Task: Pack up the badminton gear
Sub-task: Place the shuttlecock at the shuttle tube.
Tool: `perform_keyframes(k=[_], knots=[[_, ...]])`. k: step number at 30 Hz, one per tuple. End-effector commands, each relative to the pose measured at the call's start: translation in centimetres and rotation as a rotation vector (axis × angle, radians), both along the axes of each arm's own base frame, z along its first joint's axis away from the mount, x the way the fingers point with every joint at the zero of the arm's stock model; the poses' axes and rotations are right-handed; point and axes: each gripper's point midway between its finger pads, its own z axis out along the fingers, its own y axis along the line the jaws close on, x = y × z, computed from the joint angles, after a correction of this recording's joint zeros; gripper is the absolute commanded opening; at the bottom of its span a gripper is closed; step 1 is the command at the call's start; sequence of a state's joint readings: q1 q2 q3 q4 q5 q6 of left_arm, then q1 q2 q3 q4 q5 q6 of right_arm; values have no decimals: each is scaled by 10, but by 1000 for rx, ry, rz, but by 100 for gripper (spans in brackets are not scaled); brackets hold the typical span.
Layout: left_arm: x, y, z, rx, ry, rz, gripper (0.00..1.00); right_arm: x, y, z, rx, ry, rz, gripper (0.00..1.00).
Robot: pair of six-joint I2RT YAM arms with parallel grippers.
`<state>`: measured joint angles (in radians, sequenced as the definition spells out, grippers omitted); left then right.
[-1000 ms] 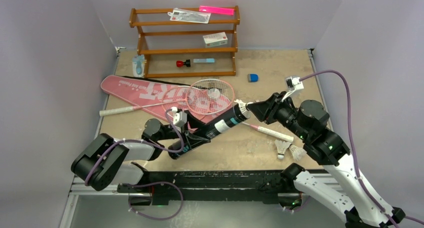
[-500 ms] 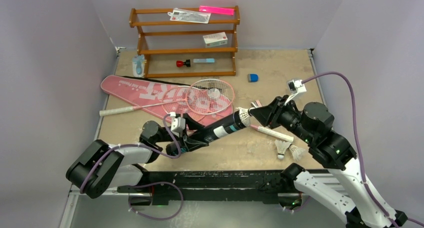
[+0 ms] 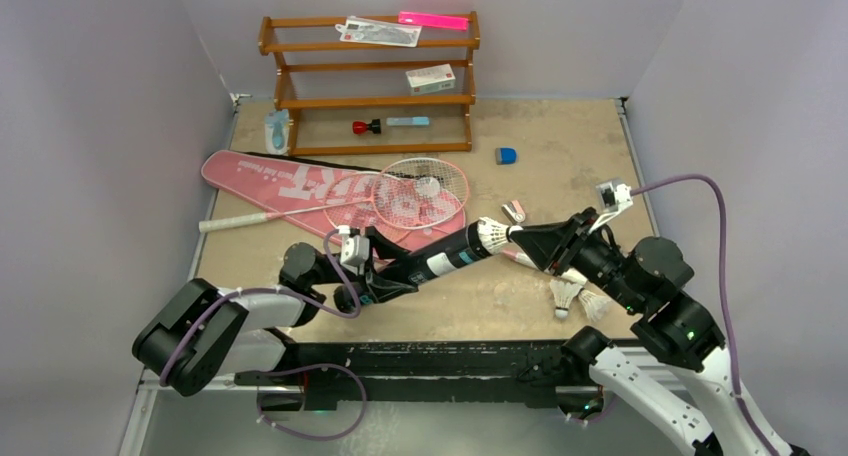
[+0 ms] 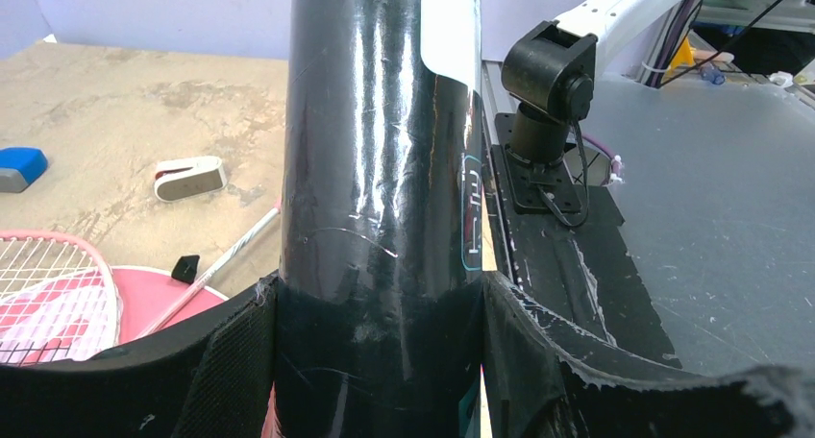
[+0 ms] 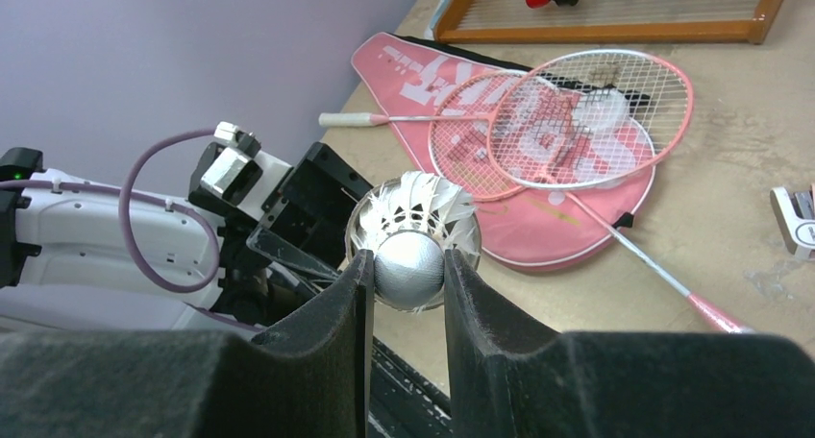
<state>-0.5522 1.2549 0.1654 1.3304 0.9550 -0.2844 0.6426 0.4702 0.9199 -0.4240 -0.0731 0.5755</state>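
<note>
Writing first. The long pink bag (image 3: pixel 270 174) seems to read KT in white capitals; a smaller line beside it is too fine for me to read. The black tube (image 3: pixel 440 259) carries a white label and some teal lettering, neither legible.

Counts: one bag, one tube, two pink-framed rackets, and three white feather shuttlecocks that I am sure of. The first racket (image 3: pixel 395 201) and the second racket (image 3: pixel 435 181) lie with their heads overlapping on the bag's right end. Two loose shuttlecocks (image 3: pixel 566 296) lie side by side on the surface (image 3: pixel 560 136), close to the right arm (image 3: pixel 660 276).

The left end effector (image 4: pixel 380 361) is clamped round the tube and holds it slanted, its mouth toward the right arm. The right end effector (image 5: pixel 408 275) pinches the third shuttlecock (image 5: pixel 413 222) by its cork, with the feathers at the tube's mouth. I cannot tell whether they are inside.
</note>
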Motion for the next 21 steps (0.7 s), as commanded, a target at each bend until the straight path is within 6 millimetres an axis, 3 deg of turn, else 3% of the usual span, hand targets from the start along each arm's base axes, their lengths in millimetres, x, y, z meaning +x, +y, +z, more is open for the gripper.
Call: perform_keyframes(k=[1, 21], knots=[[3, -1, 22, -63, -92, 5, 48, -1, 6, 7, -1, -60, 43, 0], [8, -3, 16, -52, -52, 21, 48, -11, 5, 14, -7, -119, 85, 0]])
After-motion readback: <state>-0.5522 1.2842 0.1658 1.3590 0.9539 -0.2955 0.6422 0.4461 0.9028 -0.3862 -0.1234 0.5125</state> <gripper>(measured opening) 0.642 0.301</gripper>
